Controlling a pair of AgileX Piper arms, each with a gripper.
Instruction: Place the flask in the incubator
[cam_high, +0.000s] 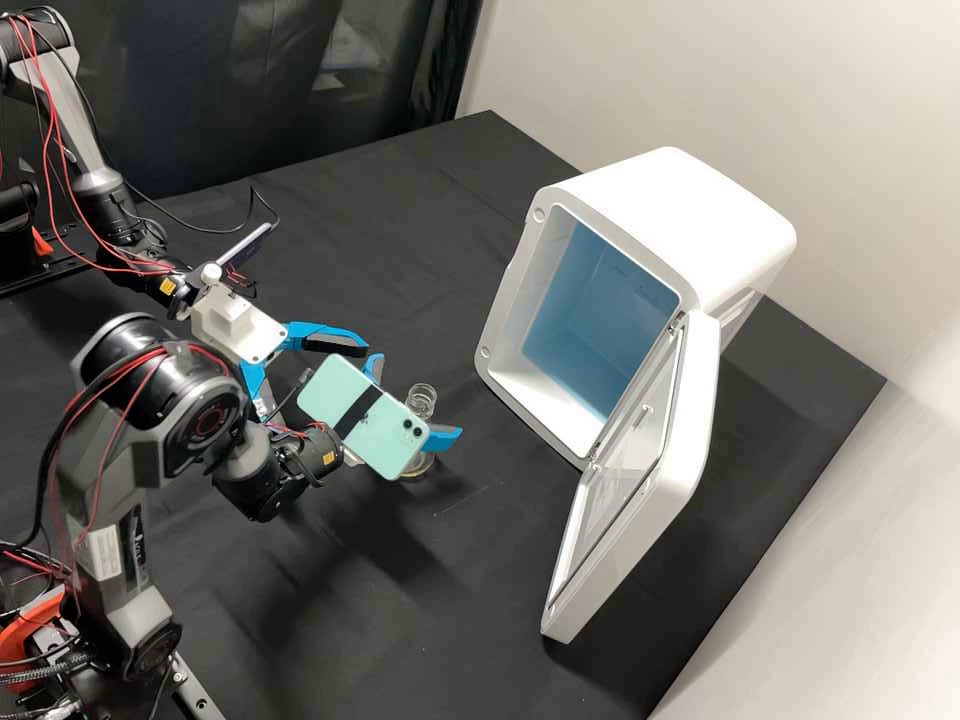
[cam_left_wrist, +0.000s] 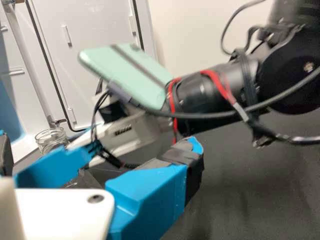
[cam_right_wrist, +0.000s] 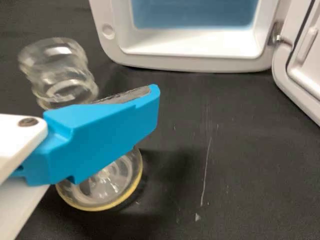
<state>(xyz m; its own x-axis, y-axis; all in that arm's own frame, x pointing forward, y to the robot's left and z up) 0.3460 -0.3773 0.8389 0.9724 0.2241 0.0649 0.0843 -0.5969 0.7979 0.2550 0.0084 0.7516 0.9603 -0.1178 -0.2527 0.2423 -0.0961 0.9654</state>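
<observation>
Near the bench's (cam_high: 330, 220) middle, facing the open incubator (cam_high: 680, 220), your flask (cam_high: 422, 400) stands upright, long axis vertical, neck up. Your right gripper (cam_high: 428, 425) lays one blue finger (cam_right_wrist: 100, 130) across its body; it does not pinch. Your left gripper (cam_left_wrist: 145, 160) hangs just beside, fingers spread.

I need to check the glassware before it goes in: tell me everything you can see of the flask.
The flask is clear glass, with a short ribbed neck, an open uncapped mouth and a wide round base showing a yellowish rim. It looks empty and stands upright on the black bench, in front of the open white incubator, outside it. The right gripper sits close at its body; it is open, not gripping.
</observation>
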